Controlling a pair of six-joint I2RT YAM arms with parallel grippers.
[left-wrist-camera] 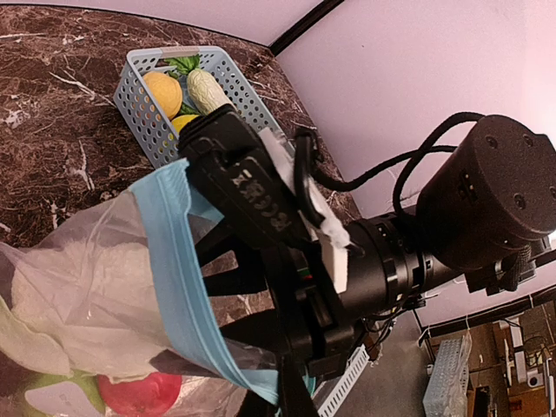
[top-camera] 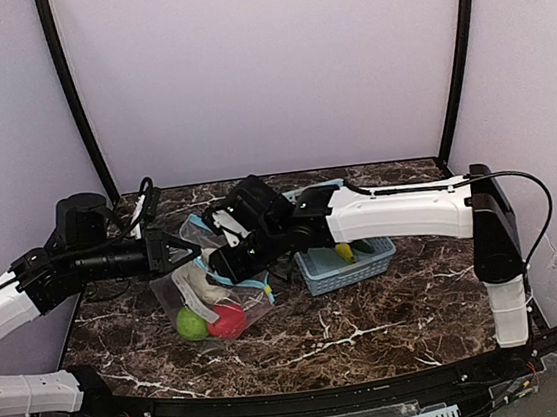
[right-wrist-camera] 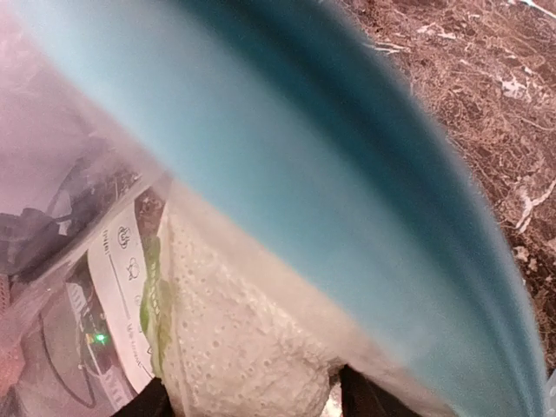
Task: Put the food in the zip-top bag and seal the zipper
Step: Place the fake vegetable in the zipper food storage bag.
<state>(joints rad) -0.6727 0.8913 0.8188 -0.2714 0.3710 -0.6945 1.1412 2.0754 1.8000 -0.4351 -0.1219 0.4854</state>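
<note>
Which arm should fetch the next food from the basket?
Right. The left gripper is clamped on the mouth of the zip-top bag, and the basket sits on the right arm's side, close to the right gripper.

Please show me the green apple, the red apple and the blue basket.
green apple (top-camera: 191, 324): top external view, middle of its visible side.
red apple (top-camera: 229, 321): top external view, its middle.
blue basket (top-camera: 351, 271): top external view, its near wall.
</note>
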